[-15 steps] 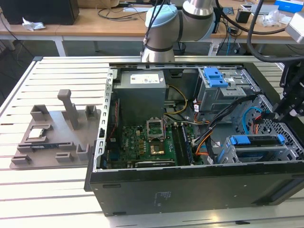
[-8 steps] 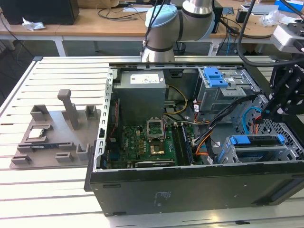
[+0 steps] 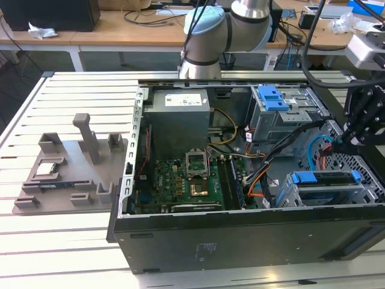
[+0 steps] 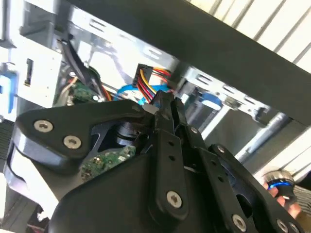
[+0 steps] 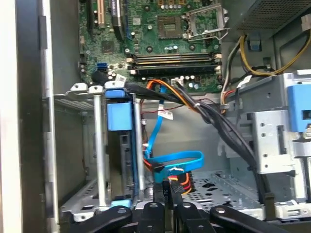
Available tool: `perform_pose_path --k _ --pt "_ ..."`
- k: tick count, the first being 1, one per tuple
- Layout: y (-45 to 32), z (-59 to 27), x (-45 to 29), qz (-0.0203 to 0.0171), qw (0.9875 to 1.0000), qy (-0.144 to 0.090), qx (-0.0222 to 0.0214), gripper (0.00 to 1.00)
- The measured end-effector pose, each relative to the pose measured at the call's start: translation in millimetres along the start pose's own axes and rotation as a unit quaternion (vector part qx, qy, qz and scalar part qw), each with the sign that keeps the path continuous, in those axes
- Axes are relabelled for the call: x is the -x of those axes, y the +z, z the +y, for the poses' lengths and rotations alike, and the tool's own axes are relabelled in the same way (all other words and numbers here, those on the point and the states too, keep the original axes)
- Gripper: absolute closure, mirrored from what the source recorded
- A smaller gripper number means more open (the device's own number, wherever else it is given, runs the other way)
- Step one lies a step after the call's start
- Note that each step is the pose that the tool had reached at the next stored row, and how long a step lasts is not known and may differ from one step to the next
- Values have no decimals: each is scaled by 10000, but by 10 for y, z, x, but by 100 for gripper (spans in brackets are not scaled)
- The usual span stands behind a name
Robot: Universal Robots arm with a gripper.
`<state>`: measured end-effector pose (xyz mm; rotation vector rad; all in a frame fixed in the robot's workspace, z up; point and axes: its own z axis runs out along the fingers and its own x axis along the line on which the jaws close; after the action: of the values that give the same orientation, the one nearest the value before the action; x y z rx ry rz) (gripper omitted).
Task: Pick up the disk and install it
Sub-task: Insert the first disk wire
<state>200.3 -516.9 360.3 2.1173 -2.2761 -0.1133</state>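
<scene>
Exterior view: black open computer case [image 3: 240, 235] is lying on its side on the white slatted bench [image 3: 60, 241], and the arm's black gripper [image 3: 343, 144] is reaching down into the end of the case at the exterior view's right. The disk [image 3: 325, 179], a silver drive in blue plastic rails, is sitting edge-on in the grey metal cage [image 3: 313, 195] in the case's near corner on that side. In the first wrist view its blue rail end [image 5: 119, 116] is showing at the cage mouth. The gripper is hanging just beside that cage, not touching the disk. In both wrist views the fingers are reading as closed, pinching a black plug [image 5: 167, 189] with red, yellow and orange wires [image 4: 148, 80]; gripper tips are at [image 5: 168, 208] and [image 4: 165, 104]. A flat blue data cable [image 5: 175, 160] is looping just beside the plug. The green motherboard [image 3: 180, 183] is filling the case's middle, with the grey power-supply box [image 3: 179, 120] against the far wall. A grey moulded fixture plate [image 3: 66, 174] is sitting on the bench near its edge at the exterior view's left, well apart from the case.
</scene>
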Motion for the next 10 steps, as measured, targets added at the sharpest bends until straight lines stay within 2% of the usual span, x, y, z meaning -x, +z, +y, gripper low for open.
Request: perform_pose_path --k 6,10 --pt "1 13 -229 0 10000 -4 0 84" --pt "47 45 -245 1 10000 -13 0 84"
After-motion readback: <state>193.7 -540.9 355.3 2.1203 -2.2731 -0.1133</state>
